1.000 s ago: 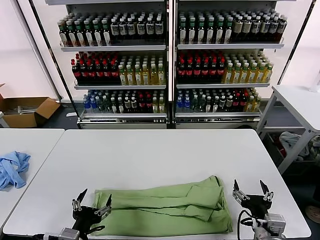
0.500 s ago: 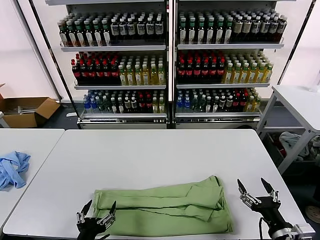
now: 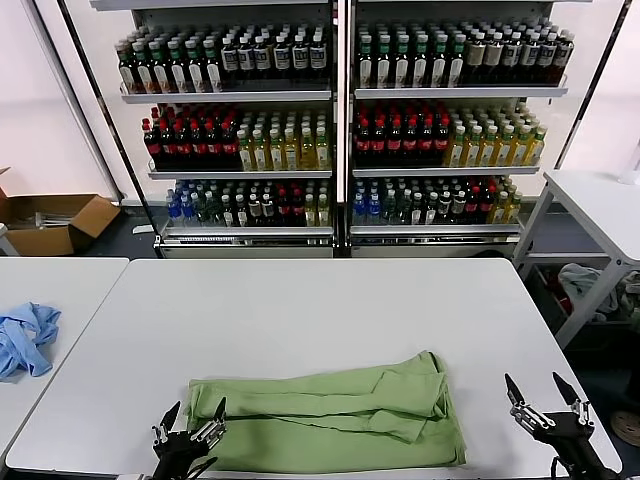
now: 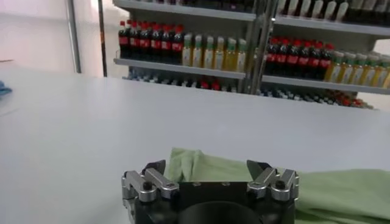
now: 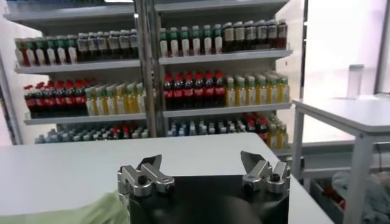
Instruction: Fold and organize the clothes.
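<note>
Head view has my left pincer (image 3: pixel 190 423) sitting low at the near edge of the white table (image 3: pixel 300 300), prongs spread wide with nothing in them, right at the left end of the green shirt (image 3: pixel 330 415). My right pincer (image 3: pixel 545 395) is down past the near right corner, clear of the cloth, also released and empty. The shirt lies folded into a long strip along the near edge.

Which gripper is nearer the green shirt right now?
Left. The left gripper hovers open at the green shirt's left end; the right gripper hangs open, off its right edge.
</note>
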{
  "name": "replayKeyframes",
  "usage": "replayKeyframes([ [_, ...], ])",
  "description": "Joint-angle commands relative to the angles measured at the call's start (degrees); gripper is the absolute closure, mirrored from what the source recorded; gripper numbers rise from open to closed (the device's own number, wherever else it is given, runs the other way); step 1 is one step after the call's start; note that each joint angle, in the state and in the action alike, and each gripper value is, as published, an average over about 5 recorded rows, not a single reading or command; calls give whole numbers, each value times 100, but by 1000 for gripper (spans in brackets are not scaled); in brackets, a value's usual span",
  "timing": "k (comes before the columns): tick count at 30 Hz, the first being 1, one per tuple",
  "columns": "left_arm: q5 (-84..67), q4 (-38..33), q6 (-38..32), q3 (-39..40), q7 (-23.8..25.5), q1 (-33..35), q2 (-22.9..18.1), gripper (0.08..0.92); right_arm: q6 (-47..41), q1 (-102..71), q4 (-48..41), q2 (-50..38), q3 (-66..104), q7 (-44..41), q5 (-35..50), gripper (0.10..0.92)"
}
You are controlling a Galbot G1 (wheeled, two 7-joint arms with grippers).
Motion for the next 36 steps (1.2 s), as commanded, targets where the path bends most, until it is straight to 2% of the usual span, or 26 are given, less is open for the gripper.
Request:
replayKeyframes([
  [1, -203, 402, -100, 32, 19, -260, -130, 177, 192, -147, -87, 119, 205, 117, -126, 203],
  [7, -103, 599, -148, 141, 13, -301, -222, 177, 184, -28, -6, 251, -21, 601, -248, 203],
  [15, -93, 802, -191, 207, 38, -364, -289, 177, 181, -47, 160, 279, -66, 680, -316, 203],
  [18, -107, 819, -194, 262, 58, -381, -313, 206, 175, -28, 217, 285, -113, 700, -346, 203],
  [31, 356, 886, -391, 689, 101, -480, -415, 572, 113, 116, 459, 284, -174, 821, -420, 203],
  [36, 365, 774, -436, 594, 54, -531, -394, 710, 46, 220, 514, 276, -253, 859, -454, 203],
])
